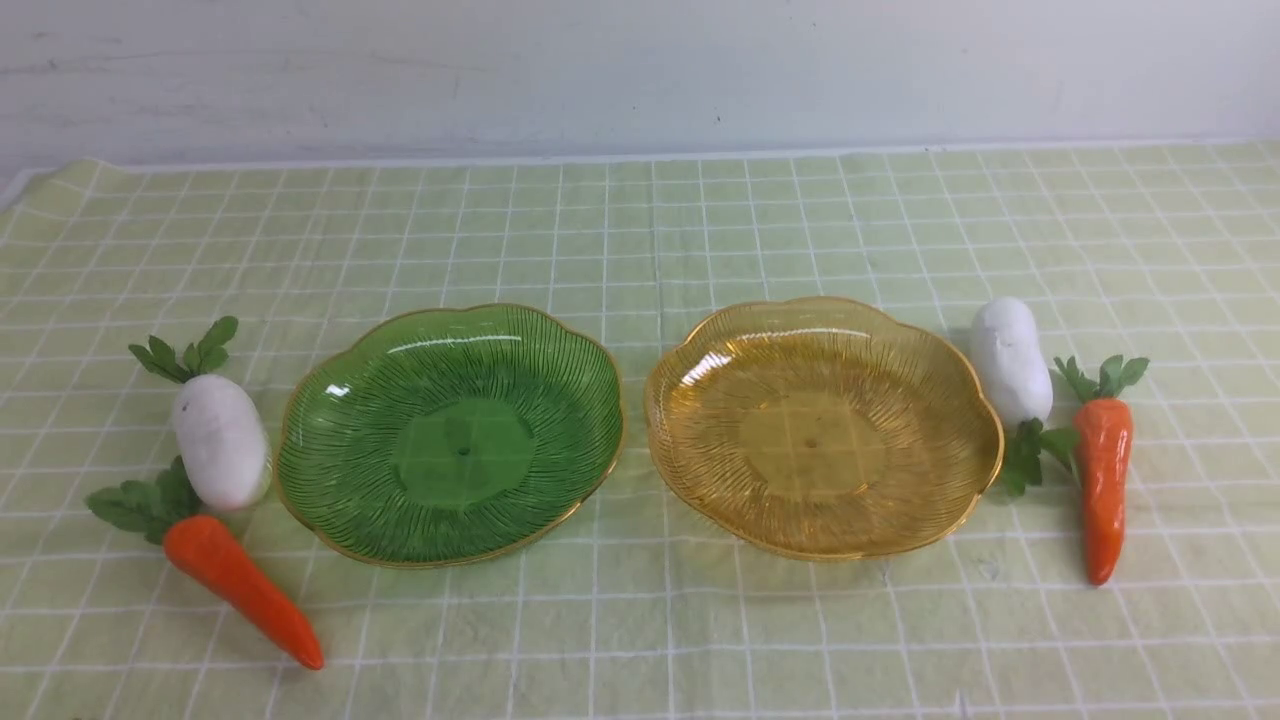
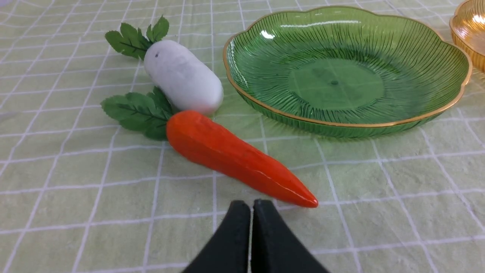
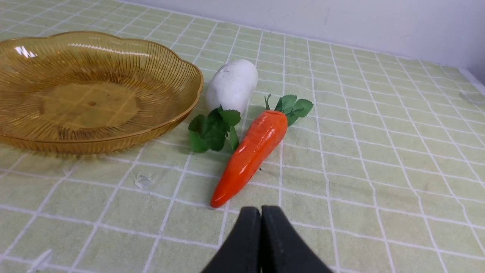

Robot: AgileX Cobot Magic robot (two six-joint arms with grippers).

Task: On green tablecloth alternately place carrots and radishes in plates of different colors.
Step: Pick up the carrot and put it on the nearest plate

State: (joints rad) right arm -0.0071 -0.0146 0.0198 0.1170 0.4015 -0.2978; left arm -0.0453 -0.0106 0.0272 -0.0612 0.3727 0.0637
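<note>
"Pincer, left (image 2: 252, 204), and its right twin (image 3: 260, 210)?"

"Both pressed together, nothing between the tips."

"Largest first?"

"Green tablecloth (image 1: 640, 640), white grid. On it, side by side: green plate (image 1: 465, 450), amber plate (image 1: 812, 440) to its right."

"Smaller?"

"One white radish (image 1: 220, 440) left of green, another (image 1: 1012, 360) right of amber. Outermost, orange carrots: one (image 1: 245, 590) nearer the camera than the left radish, one (image 1: 1105, 490) right of the other radish."
</note>
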